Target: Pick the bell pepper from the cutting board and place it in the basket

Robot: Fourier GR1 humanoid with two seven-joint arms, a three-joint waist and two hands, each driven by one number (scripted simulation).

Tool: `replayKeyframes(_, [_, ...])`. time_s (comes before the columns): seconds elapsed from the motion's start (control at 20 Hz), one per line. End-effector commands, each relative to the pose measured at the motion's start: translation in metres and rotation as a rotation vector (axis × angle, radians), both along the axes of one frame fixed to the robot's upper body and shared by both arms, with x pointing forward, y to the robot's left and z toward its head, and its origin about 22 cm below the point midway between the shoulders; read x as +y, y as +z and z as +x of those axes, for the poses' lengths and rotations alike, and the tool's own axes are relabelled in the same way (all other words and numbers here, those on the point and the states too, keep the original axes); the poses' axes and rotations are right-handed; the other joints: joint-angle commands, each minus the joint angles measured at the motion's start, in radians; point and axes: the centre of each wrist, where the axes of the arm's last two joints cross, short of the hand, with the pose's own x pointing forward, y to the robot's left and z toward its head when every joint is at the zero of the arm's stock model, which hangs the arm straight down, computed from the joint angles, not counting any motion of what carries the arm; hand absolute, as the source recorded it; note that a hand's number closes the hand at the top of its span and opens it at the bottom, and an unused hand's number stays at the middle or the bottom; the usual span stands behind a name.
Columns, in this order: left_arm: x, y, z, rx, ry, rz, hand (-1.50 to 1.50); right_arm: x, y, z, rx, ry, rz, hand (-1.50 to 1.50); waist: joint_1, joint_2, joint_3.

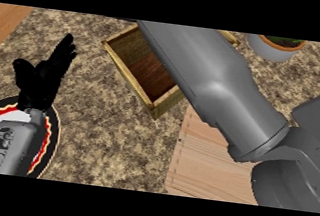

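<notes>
While the right forearm swept across the basket, its hand was out of view, so no telling whether it clasped anything. The bell pepper was nowhere visible either, neither on the cutting board nor elsewhere. The left hand rested slack, fingers straight, just beyond a plate. A pepper should be light, hollow and waxy-slick: best cupped around its shoulders.

Left hand: matte black, slender tapered fingers, mounted on a light grey, rounded forearm casing with recessed panel outlines. Right forearm: smooth mid-grey cylindrical shell, widening toward a darker grey, rounded joint housing, with a visible seam between sections.
</notes>
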Motion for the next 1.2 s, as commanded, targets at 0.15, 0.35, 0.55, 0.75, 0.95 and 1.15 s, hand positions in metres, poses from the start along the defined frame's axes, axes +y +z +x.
replayKeyframes(0.15, [0.001, 0.004, 0.002, 0.007, 0.018, -0.010, 0.00, -0.005, 0.004, 0.006, 0.105, -0.083, -0.030, 1.50, -0.006, 0.007, 0.001])
replayKeyframes(0.35, [0.011, 0.010, 0.003, 0.008, 0.022, -0.006, 0.00, -0.011, -0.007, 0.010, 0.287, -0.135, -0.026, 1.50, -0.006, 0.003, 0.001])
replayKeyframes(0.55, [0.008, 0.001, 0.002, 0.003, 0.009, -0.019, 0.00, -0.018, -0.015, 0.014, 0.352, -0.134, 0.008, 1.50, -0.011, 0.007, 0.001])
replayKeyframes(0.75, [0.007, 0.005, 0.000, -0.011, 0.021, -0.003, 0.00, -0.021, -0.026, 0.014, 0.339, -0.118, 0.015, 1.50, -0.030, 0.000, 0.002])
replayKeyframes(0.95, [0.014, -0.003, 0.002, 0.006, 0.022, 0.000, 0.00, -0.016, -0.016, 0.012, 0.323, -0.113, -0.011, 1.50, -0.032, 0.002, 0.002])
replayKeyframes(1.15, [0.023, -0.001, -0.012, 0.000, 0.009, 0.003, 0.00, -0.025, -0.033, 0.017, 0.352, -0.137, -0.025, 1.50, -0.008, 0.003, 0.002])
